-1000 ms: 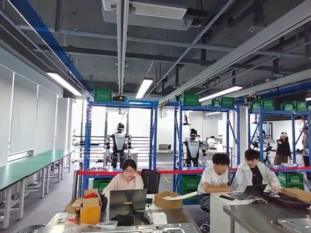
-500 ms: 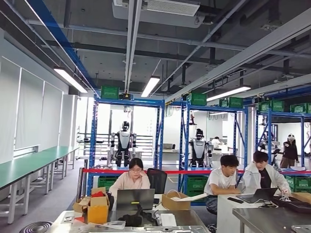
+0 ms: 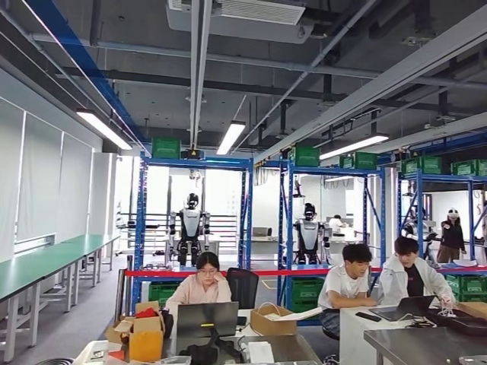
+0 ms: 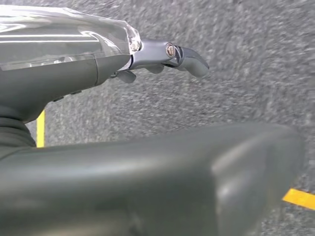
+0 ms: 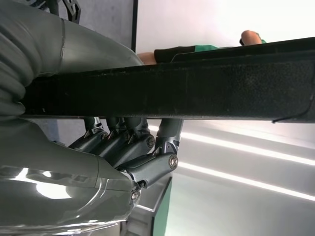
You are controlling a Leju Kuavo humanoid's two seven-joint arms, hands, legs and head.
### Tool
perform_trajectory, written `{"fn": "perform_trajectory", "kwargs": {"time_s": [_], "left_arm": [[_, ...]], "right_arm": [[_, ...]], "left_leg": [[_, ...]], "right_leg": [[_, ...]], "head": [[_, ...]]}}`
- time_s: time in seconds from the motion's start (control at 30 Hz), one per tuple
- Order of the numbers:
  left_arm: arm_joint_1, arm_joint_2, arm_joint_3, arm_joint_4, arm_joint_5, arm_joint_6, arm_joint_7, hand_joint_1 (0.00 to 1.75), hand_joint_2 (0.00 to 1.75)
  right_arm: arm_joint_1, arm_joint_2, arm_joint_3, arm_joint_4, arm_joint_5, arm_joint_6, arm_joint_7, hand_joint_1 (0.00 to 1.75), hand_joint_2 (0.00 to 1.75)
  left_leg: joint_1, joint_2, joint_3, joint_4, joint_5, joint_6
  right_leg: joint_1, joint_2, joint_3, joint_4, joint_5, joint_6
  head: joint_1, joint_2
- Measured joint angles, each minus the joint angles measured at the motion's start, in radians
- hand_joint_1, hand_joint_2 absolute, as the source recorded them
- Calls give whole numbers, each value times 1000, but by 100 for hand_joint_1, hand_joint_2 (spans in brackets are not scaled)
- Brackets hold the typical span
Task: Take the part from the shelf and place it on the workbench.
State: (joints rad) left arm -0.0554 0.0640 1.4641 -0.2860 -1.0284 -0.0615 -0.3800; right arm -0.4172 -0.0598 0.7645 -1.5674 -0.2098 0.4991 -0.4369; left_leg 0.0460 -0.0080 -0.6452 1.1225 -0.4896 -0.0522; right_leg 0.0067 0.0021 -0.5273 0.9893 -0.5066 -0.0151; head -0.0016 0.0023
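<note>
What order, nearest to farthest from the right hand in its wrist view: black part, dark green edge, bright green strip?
1. Black part: gripped by the right hand.
2. Dark green edge: just beside the fingers.
3. Bright green strip: beyond the part.

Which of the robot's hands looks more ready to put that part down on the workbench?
Right, most likely. The right hand has its fingers curled against a long flat black part, apparently holding it. The left hand hangs over the grey floor, holding nothing.
</note>
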Motion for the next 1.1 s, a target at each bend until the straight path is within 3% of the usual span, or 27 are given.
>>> {"fn": "perform_trajectory", "kwargs": {"time_s": [0.07, 0.13, 0.2, 0.27, 0.33, 0.37, 0.4, 0.43, 0.5, 0.57, 0.67, 0.73, 0.77, 0.83, 0.87, 0.9, 0.93, 1.0, 1.07, 1.1], "left_arm": [[-2, -1, 0, 0, 0, 0, 0, 0, 175], [-1, 0, 0, 0, 0, 0, 1, 0, 175], [0, 2, 0, 0, 0, 0, 0, 0, 175], [0, 5, 0, 0, 0, 0, 0, 0, 175], [0, 7, 0, 0, 0, 0, 0, 0, 175], [0, 7, 0, 0, 0, 0, 0, 0, 175], [0, 8, 0, 0, 0, 0, 0, 0, 175], [0, 8, 0, 0, 0, 0, 0, 0, 175], [-1, 7, 0, 0, 0, 0, 0, 0, 175], [-2, 6, 0, 0, 0, 0, 0, 0, 175], [-1, 4, 0, 0, -2, -1, -2, 0, 175], [-2, 4, 0, 0, -3, -2, -4, 0, 175], [-4, 4, 0, 0, -3, -2, -5, 0, 175], [-4, 5, 0, 0, -3, -1, -7, 0, 175], [-2, 6, 0, 0, -3, -1, -7, 0, 175], [0, 6, 0, 0, -4, -1, -7, 0, 175], [2, 6, 0, 0, -4, -1, -7, 0, 175], [2, 6, 0, 0, -4, -1, -8, 0, 175], [1, 6, 0, 0, -4, -1, -8, 0, 175], [1, 6, 0, 0, -4, -1, -8, 0, 175]], "right_arm": [[-1, 0, 0, 1, 0, 0, 0, 175, 175], [0, 0, 0, 1, -1, 1, 0, 175, 175], [-1, 0, -1, 0, -2, 2, -1, 175, 175], [-2, 0, -1, 0, -2, 2, -2, 175, 175], [0, 0, -1, -1, -3, 2, -2, 175, 175], [2, -1, -1, 0, -3, 2, -2, 175, 175], [3, -1, -1, 0, -3, 2, -2, 175, 175], [3, -1, -2, 0, -3, 2, -2, 175, 175], [2, -1, -2, -1, -3, 2, -3, 175, 175], [-1, -1, -3, -2, -3, 1, -3, 175, 175], [-2, 0, -4, -2, -2, -1, -5, 175, 175], [-2, 2, -5, -2, -1, -5, -7, 175, 175], [-2, 4, -5, -3, -1, -7, -8, 175, 175], [2, 7, -7, -3, 1, -10, -10, 175, 175], [4, 8, -8, -3, 1, -11, -10, 175, 175], [7, 8, -8, -2, 2, -11, -11, 175, 175], [10, 8, -9, -2, 3, -11, -11, 175, 175], [12, 8, -11, -2, 5, -11, -12, 175, 175], [12, 9, -13, -2, 6, -11, -13, 175, 175], [13, 9, -15, -2, 6, -11, -13, 175, 175]], "left_leg": [[-3, 2, 14, -59, 16, 11], [-9, 4, 15, -65, 6, 41], [-11, 3, 23, -66, 3, 56], [-14, 2, 33, -67, -4, 65], [-20, 2, 42, -67, -13, 73], [-24, 2, 47, -67, -18, 75], [-28, 1, 54, -67, -24, 77], [-30, 0, 63, -67, -30, 77], [-32, -2, 81, -70, -43, 77], [-30, -3, 91, -76, -50, 71], [-28, -2, 103, -75, -47, 57], [-28, -1, 98, -44, -66, 51], [-27, 0, 78, -5, -88, 49], [-27, 0, 9, 109, -137, 42], [-25, 0, -23, 153, -147, 39], [-23, 0, -42, 167, -140, 35], [-21, 0, -43, 146, -113, 31], [-16, 1, -7, 37, -32, 25], [-18, 2, 20, -52, 1, 31], [-21, 3, 23, -67, -1, 39]], "right_leg": [[-2, 1, 2, 12, -17, 16], [-3, 2, 2, 19, -29, 26], [-5, 1, -1, 40, -41, 32], [-7, 0, -49, 133, -77, 38], [-7, 0, -133, 270, -124, 37], [-6, 0, -167, 314, -131, 34], [-4, 1, -184, 321, -118, 29], [1, 1, -181, 289, -85, 22], [16, 1, -140, 161, 1, 3], [28, 1, -108, 68, 34, -15], [30, 3, -83, 28, 33, -27], [25, 2, -61, 11, 35, -31], [23, 0, -53, 7, 34, -32], [23, 0, -46, 6, 27, -34], [22, 1, -43, 6, 23, -34], [22, 2, -38, 6, 19, -33], [21, 2, -31, 7, 13, -31], [17, 3, -13, 10, -2, -22], [16, 3, -6, 17, -16, -9], [17, 3, -6, 20, -21, -3]], "head": [[0, 0], [-1, 1], [-1, 0], [-1, 0], [-1, 0], [-1, 0], [-1, 0], [-1, 0], [-1, 0], [-1, 0], [-1, 0], [-1, 0], [-1, 0], [-1, 0], [-1, 0], [-1, 0], [-1, 0], [-1, 0], [-1, 0], [-1, 0]]}}
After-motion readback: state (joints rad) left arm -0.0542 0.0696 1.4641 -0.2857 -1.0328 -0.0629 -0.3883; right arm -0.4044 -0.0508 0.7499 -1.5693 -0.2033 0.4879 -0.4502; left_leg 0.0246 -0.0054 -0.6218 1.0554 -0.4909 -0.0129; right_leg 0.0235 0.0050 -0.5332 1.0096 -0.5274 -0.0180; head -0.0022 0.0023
